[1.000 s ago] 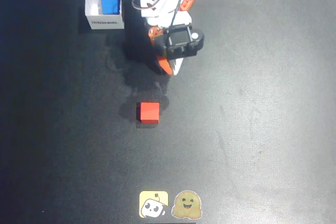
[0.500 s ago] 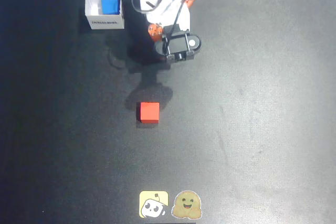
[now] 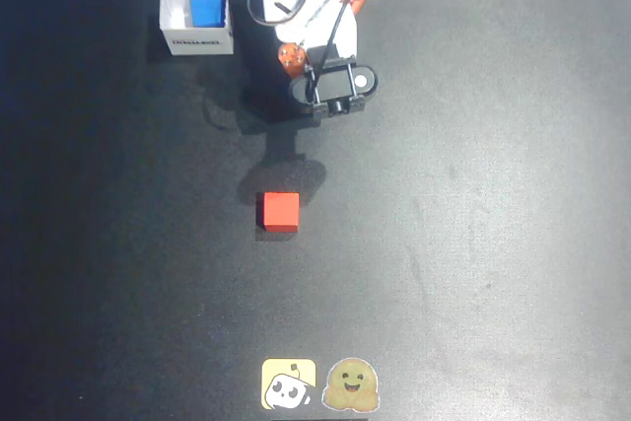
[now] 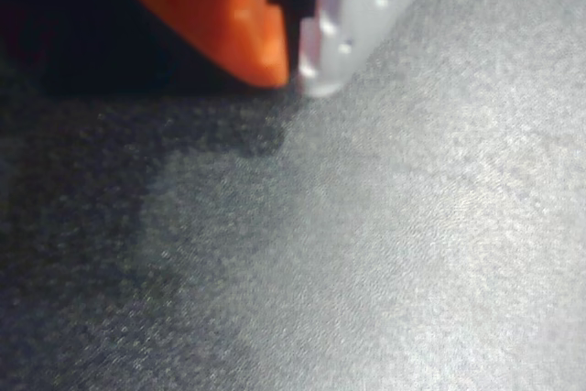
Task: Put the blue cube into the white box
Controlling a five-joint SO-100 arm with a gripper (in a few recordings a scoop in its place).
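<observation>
Overhead, I see the blue cube (image 3: 205, 11) already sitting inside the white box (image 3: 175, 17), against its right wall, at the upper left of the dark desk (image 3: 493, 244). On the box's near side runs a line of dark print, too small for me to read. My arm (image 3: 311, 7) is folded up just right of the box, its black wrist block uppermost, and from this angle I cannot make out the fingers. A red cube (image 3: 280, 211) lies alone mid-desk, well apart from the box. At the bottom edge two stickers lie side by side: a yellow one (image 3: 288, 385) with a cartoon face and a smiling-face one (image 3: 351, 385). From the wrist camera, an orange finger and a translucent white finger (image 4: 343, 25) are pressed together at their tips (image 4: 298, 66), holding nothing, over bare grey desk surface.
</observation>
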